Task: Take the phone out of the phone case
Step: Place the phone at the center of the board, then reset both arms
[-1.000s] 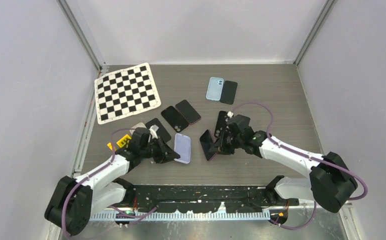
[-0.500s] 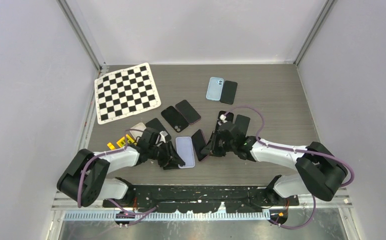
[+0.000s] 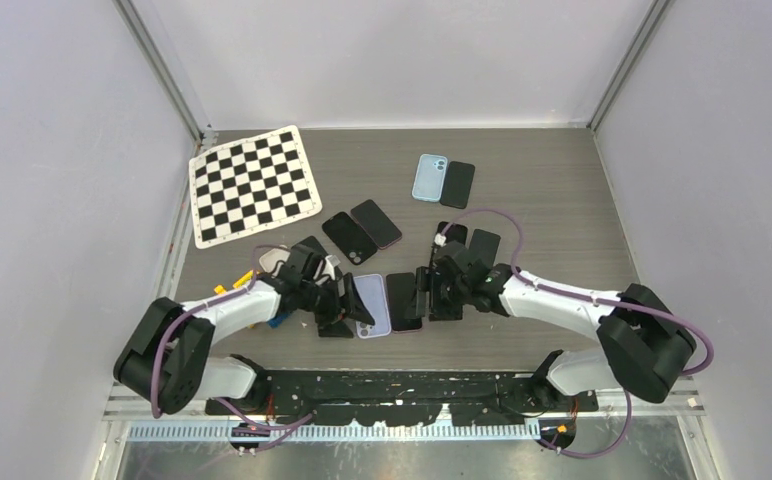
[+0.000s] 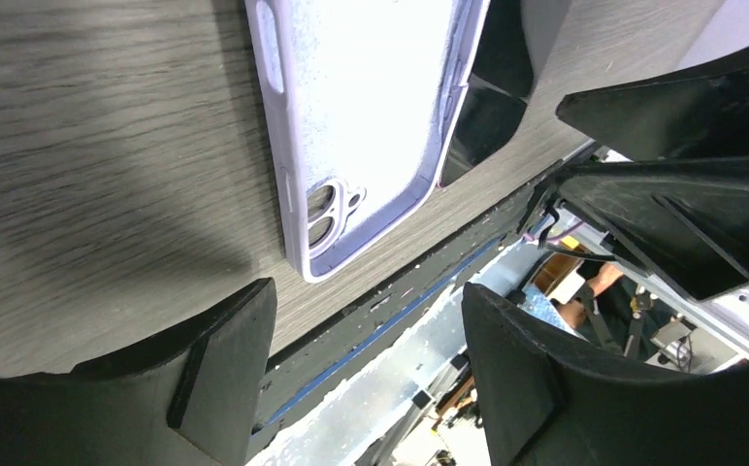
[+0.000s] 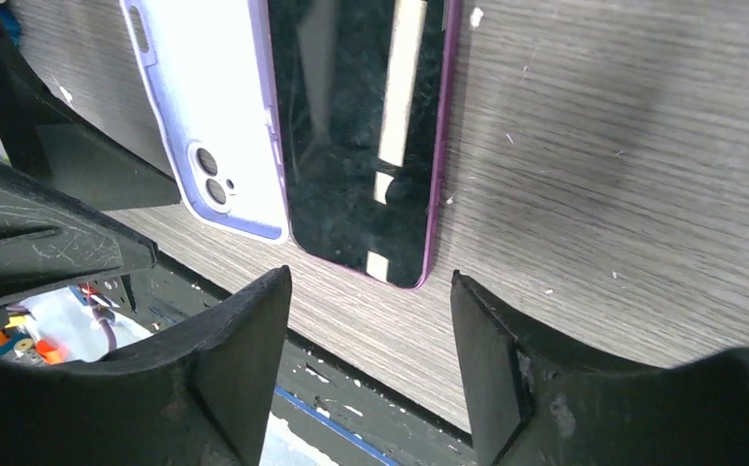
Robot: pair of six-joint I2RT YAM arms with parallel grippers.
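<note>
**Separation stage, apparently complete.** The phone point(image 5: 361, 136) lies dark face up near the desk's point(image 3: 562, 180) front edge, just beside the empty lilac case point(image 5: 211, 116); whether their edges touch is unclear. Your left gripper point(image 4: 361, 340) and right gripper point(image 5: 371, 330) each stand with jaws apart, holding nothing. Next, you need only lift both arms clear without nudging either item.

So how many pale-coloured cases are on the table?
3: a lilac case beside the left gripper, a light blue one at the far side, and a cream one partly under the left arm. More may be hidden.
</note>
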